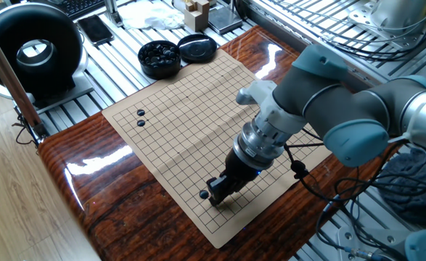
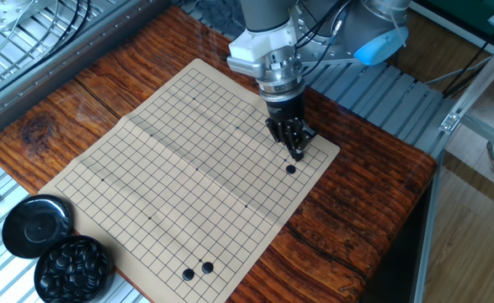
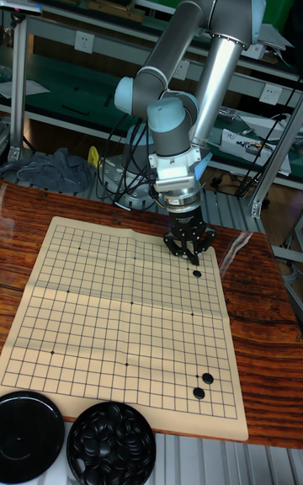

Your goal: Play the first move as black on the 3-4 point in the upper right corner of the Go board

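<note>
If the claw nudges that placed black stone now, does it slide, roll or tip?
Probably slides: the stone looks small and low, lying flat on the smooth board. Tipping seems unlikely. It looks light, so a graze from the claw close beside it could shift it off its point.

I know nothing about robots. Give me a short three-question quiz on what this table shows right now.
1. How many black stones lie on the Go board?
2. True or false: the gripper is holding the stone nearest it.
3. Where does the bowl of stones stand: A on the board, B off the board beside its lid, C under the arm?

Key: 1. Three. 2. False; that stone lies on the board, clear of the fingers. 3. B.
</note>
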{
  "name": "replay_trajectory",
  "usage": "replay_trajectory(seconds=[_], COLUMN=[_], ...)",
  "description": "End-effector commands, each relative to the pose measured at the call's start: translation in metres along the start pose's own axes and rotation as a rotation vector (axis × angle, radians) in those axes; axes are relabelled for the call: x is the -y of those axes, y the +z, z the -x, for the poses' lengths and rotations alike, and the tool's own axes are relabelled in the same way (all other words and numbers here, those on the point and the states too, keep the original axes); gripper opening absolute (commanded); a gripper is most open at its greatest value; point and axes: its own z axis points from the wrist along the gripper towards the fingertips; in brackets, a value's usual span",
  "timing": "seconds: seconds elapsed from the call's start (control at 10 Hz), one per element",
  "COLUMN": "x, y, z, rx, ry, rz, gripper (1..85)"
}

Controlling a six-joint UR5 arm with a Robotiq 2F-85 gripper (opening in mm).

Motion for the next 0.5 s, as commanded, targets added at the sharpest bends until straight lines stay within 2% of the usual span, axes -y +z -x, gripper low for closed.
replay_trajectory(seconds=[0.0, 0.4], x=[-0.0041, -0.0048], y=[-0.0020, -0.0020], z=[0.0054, 0.0020], rx=[0.017, 0.004], ry=[0.002, -0.011], rz=[0.016, 0.020], gripper=[10.3, 19.0])
